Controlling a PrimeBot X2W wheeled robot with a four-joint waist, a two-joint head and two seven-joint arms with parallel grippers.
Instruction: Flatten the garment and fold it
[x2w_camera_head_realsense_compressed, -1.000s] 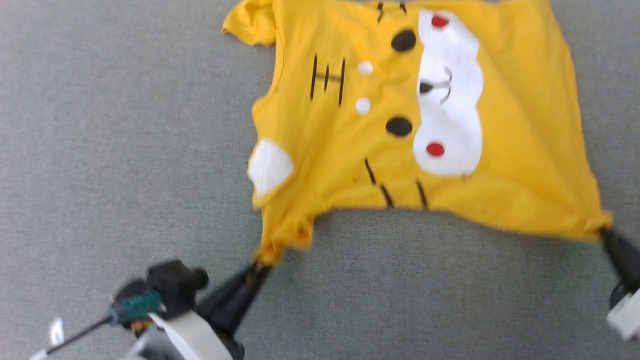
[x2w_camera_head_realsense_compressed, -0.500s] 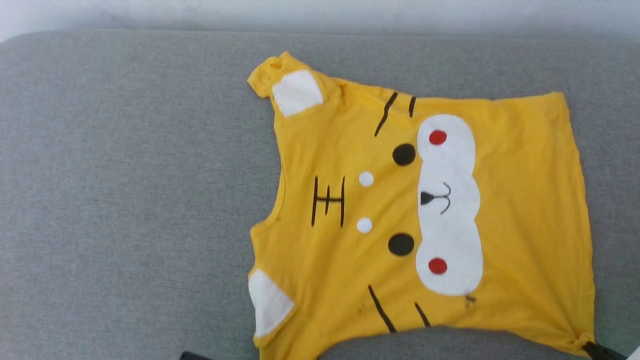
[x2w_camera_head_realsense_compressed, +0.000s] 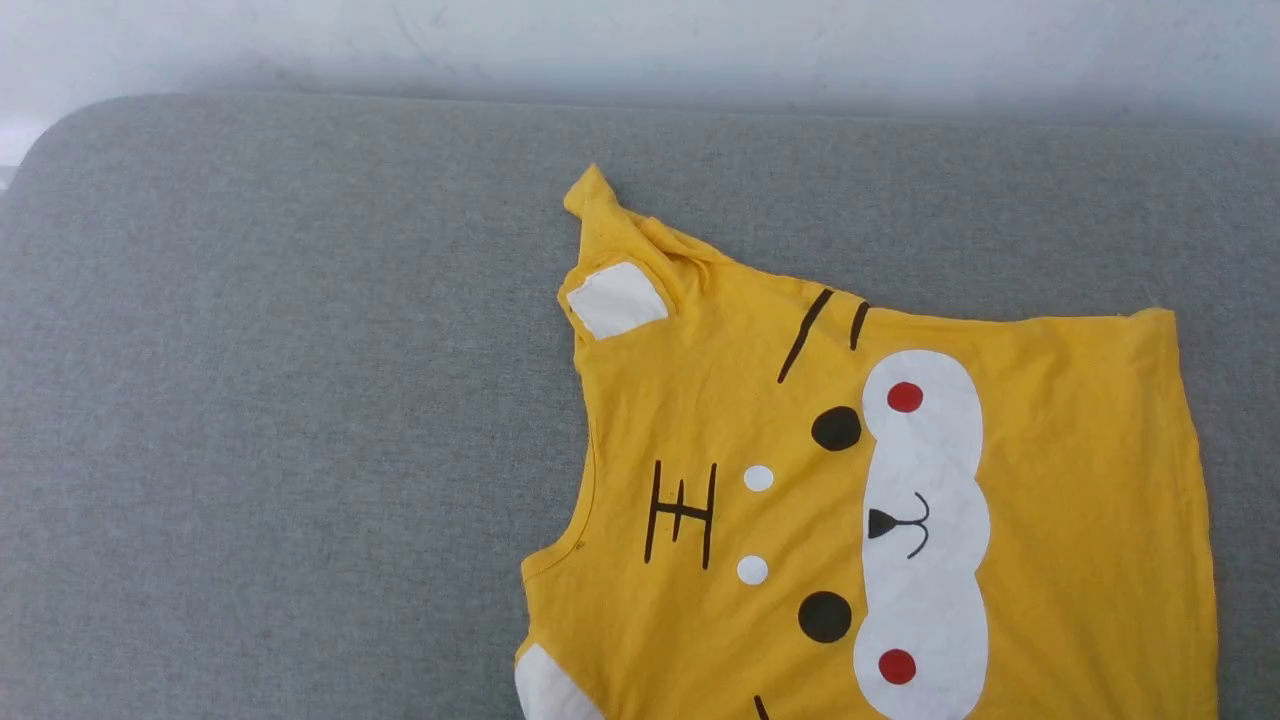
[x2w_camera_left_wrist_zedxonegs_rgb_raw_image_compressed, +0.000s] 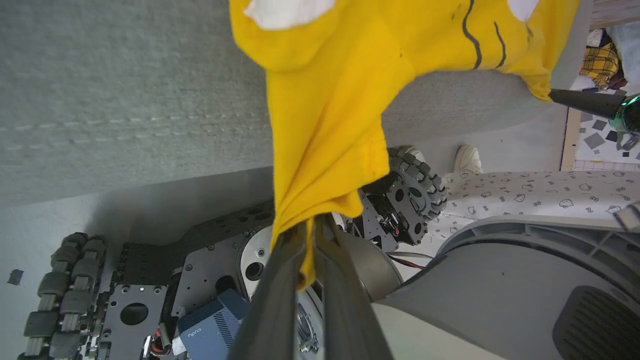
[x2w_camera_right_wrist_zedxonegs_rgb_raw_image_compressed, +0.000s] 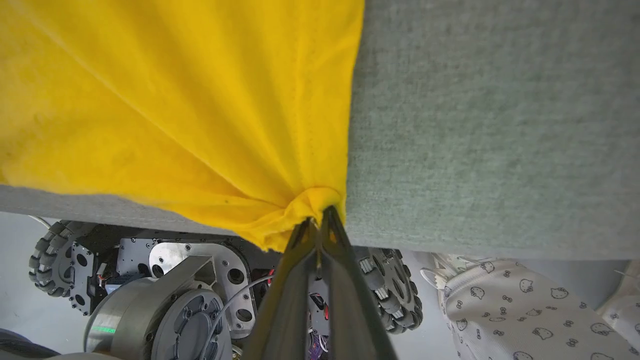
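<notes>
Garment (x2w_camera_head_realsense_compressed: 1060, 480), a bright yellow short-sleeved T-shirt with a cartoon tiger face: its near edge is drawn to the front of the grey fabric-covered surface (x2w_camera_head_realsense_compressed: 300, 400), taut at two corners.

Left hand (x2w_camera_left_wrist_zedxonegs_rgb_raw_image_compressed: 306, 226), two long dark fingers, is closed tight on a bunched yellow corner below a white ear patch, held out past the surface's edge. A strip of cloth pokes down between the fingers.

Right hand (x2w_camera_right_wrist_zedxonegs_rgb_raw_image_compressed: 320, 220) is clamped on the other near corner, the hem gathered into a knot at its tips.

Below both sits the robot's black-and-silver wheeled base (x2w_camera_left_wrist_zedxonegs_rgb_raw_image_compressed: 150, 300). A white shoe (x2w_camera_left_wrist_zedxonegs_rgb_raw_image_compressed: 467, 159) and white cloth printed with small cat faces (x2w_camera_right_wrist_zedxonegs_rgb_raw_image_compressed: 525, 310) lie beside it.

Farther out, the shirt lies face up and mostly flat, neckline to the left, hem to the right. The far sleeve is crumpled into a peak.

Beyond the far edge is a pale plain area (x2w_camera_head_realsense_compressed: 640, 40); wall or floor, cannot tell.
</notes>
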